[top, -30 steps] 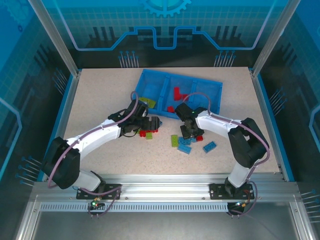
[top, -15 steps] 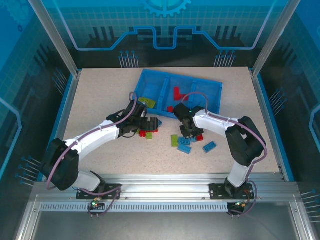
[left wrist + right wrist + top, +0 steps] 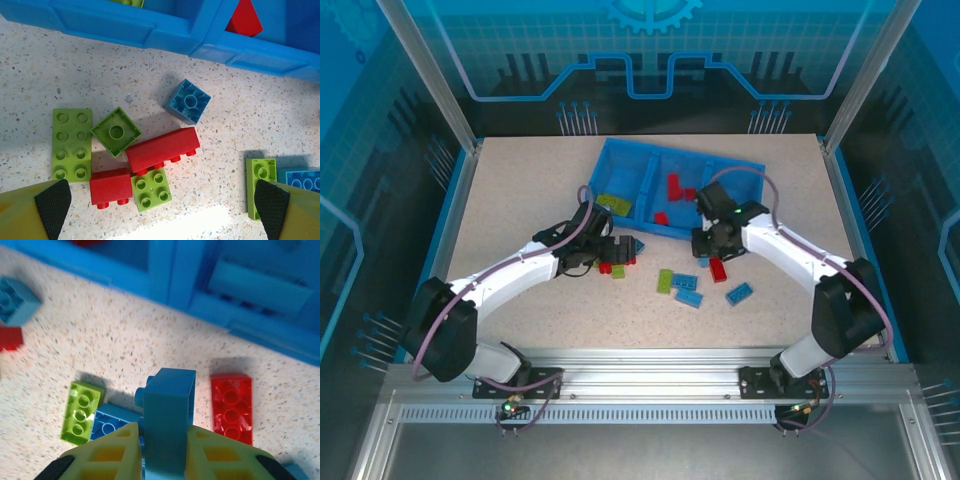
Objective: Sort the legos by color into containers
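Risen toward the tray (image 3: 100, 27), right gripper (image 3: 162, 432) is clamping a blue brick (image 3: 167, 405); left gripper (image 3: 162, 202) is gaping; lime bricks (image 3: 612, 204) and red bricks (image 3: 673, 186) are lying inside.

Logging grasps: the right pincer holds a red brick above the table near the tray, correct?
Not quite: the brick in the right pincer is blue, not red, as the right wrist view shows. It is held above the table near the tray.
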Available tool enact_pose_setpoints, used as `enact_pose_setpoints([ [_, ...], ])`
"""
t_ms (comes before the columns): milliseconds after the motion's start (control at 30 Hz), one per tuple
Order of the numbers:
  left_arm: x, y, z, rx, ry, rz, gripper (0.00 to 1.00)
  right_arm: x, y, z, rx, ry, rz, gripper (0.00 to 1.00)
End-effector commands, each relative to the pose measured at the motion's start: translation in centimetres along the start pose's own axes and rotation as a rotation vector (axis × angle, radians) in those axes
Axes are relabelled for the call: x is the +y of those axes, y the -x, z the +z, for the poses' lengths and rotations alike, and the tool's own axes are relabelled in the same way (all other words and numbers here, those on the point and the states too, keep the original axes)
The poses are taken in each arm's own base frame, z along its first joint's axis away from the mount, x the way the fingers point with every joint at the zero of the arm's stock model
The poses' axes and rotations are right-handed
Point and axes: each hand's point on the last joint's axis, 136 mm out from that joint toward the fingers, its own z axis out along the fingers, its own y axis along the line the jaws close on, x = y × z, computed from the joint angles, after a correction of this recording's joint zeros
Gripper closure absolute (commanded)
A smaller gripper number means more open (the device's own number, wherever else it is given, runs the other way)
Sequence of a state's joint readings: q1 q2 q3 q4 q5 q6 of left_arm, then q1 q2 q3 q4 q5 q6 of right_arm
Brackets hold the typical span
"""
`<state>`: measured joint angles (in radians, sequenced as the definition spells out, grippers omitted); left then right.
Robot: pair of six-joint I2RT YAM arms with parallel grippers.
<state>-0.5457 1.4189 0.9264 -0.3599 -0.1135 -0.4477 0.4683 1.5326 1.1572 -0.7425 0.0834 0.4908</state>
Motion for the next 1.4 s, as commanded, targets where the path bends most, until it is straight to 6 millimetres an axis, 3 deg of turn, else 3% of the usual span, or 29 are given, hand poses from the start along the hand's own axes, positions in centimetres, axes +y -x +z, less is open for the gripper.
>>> enact_pose_setpoints([
  [0,0.4,0.4,-0.4,-0.028,0.004,-0.034,0.01,-0.3,2.5,-2.4,-0.073,0.102,0.055,0.76],
  [167,0.3,0.3,-0.4,-0.028,-0.002,-0.043,0.01,-3.6,6.2,-3.8,-0.185,0.102,0.156,0.75],
  [433,0.6,-0.2,-0.3,-0.019,0.0,-0.052,0.01,-7.6,9.4,-0.9,-0.14,-0.09,0.214,0.74],
  [533,0.8,-0.4,-0.3,-0.019,0.004,-0.054,0.01,-8.1,10.3,0.1,-0.129,-0.11,0.234,0.68],
  [633,0.9,-0.6,-0.3,-0.014,0.011,-0.052,0.01,-7.8,10.8,0.4,-0.119,-0.102,0.231,0.48],
  [767,1.1,-0.8,-0.3,-0.013,0.015,-0.053,0.01,-6.4,10.9,-0.8,-0.164,-0.064,0.186,0.31],
  [900,1.1,-0.8,-0.2,-0.013,0.012,-0.057,0.01,-5.0,9.2,-2.5,-0.198,-0.043,0.118,0.26],
  [1000,1.2,-0.9,-0.2,-0.015,0.016,-0.06,0.01,-4.5,6.3,-2.8,-0.187,-0.058,0.07,0.26],
  [1200,1.4,-0.9,-0.3,-0.023,0.024,-0.064,0.01,-4.6,-0.4,-1.0,-0.057,-0.09,0.033,0.3],
  [1367,1.9,-0.9,-0.5,-0.035,0.042,-0.068,0.01,-4.2,-3.6,1.0,0.035,-0.089,-0.002,0.3],
])
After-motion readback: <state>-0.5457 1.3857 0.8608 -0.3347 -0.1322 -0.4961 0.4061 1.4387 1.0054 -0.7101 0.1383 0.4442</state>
